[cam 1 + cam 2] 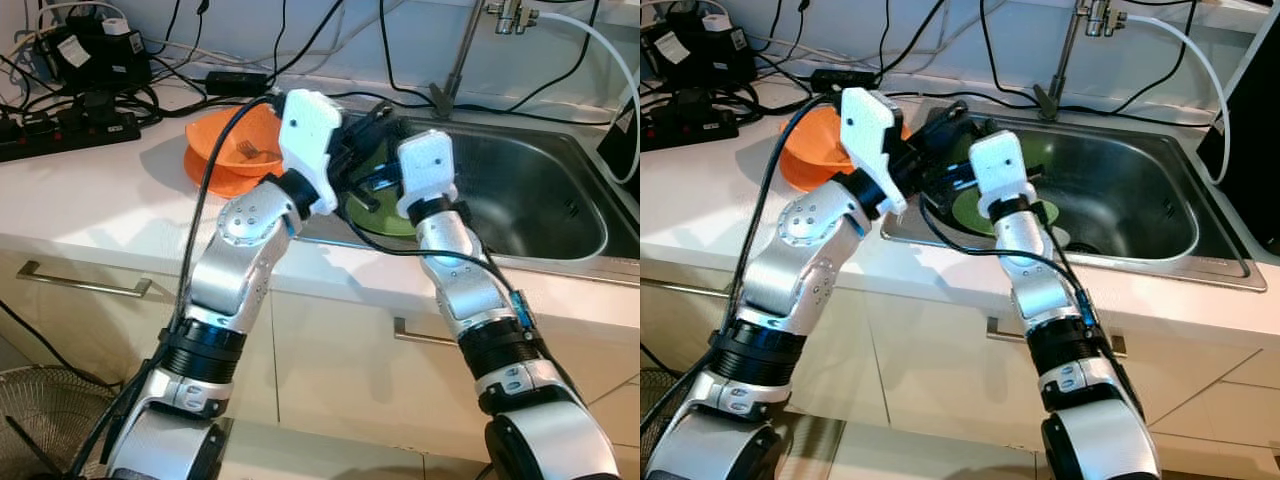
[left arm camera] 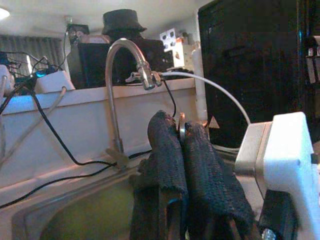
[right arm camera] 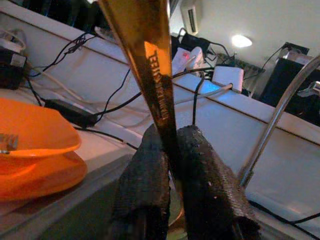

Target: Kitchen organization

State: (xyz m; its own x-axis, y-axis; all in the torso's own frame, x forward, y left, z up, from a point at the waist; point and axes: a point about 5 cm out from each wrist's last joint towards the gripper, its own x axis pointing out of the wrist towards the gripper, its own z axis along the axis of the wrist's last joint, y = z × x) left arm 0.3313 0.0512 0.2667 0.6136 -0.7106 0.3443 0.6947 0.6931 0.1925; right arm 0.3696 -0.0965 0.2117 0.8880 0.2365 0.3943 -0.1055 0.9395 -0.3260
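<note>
1. I see my right gripper (image 3: 167,165) clamped on a flat golden steel utensil handle (image 3: 150,65), over the steel sink (image 1: 560,200).
2. My left gripper (image 2: 181,150) is pressed together, maybe pinching a thin metal piece (image 2: 181,125).
3. Stacked orange plastic bowls (image 1: 225,150) sit on the white counter (image 1: 90,200) beside the sink.

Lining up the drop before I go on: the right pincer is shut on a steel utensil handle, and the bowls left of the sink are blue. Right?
Not quite. The bowls are orange, not blue, as the left eye view shows. The rest holds: the right pincer is shut on the steel utensil handle, and the bowls sit left of the sink.
</note>
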